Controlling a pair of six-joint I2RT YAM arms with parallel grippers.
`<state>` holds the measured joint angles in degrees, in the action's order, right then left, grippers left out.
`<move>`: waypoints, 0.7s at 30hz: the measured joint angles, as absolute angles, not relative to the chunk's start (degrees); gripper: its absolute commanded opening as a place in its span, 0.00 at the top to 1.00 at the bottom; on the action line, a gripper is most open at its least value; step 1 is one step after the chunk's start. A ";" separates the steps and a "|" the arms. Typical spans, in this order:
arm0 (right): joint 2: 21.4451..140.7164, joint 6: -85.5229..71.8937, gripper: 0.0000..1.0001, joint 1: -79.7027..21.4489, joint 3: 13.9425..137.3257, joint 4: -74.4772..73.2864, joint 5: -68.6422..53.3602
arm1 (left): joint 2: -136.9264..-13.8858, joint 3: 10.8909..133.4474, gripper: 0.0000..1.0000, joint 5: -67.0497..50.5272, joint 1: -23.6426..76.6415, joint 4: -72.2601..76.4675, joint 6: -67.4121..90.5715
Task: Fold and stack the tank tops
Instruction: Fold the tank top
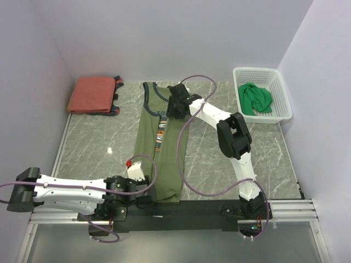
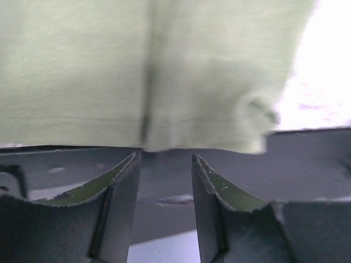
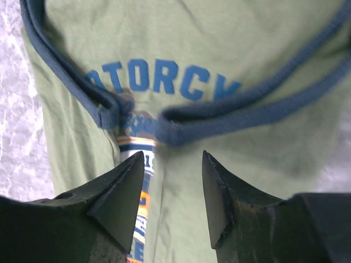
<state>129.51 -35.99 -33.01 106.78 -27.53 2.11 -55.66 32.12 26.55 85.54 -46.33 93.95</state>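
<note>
The olive green tank top (image 1: 164, 153) carries blue block letters (image 3: 164, 79) across the chest. "TORC" is what shows, the rest hidden under the navy trim (image 3: 230, 112); below it runs a striped orange and white strip with print too small to read. This top lies folded lengthwise down the middle of the bench (image 1: 98, 148), reaching from near the far edge to the near edge.

The right claw (image 3: 173, 156) hangs over its far end, fingers apart with nothing between them and the navy straps just ahead of the tips. The left claw (image 2: 164, 156) sits at the near hem, also parted and empty, with the hem just beyond its tips.

The rust-red tank top (image 1: 92, 94) lies folded in the far left corner. In the far right corner, the white mesh basket (image 1: 255, 69) holds the crumpled bright green tank top (image 1: 256, 98).
</note>
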 measured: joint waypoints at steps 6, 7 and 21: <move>121.75 -35.51 0.48 -32.67 100.77 -27.88 5.28 | -54.92 38.00 0.55 28.36 85.38 -41.87 85.80; 120.11 -35.51 0.51 -32.34 99.81 -27.92 5.65 | -56.82 39.70 0.59 28.45 85.12 -40.93 83.77; 126.69 -34.57 0.51 -24.88 99.24 -27.49 4.93 | -83.77 51.83 0.89 22.04 76.47 -26.72 64.01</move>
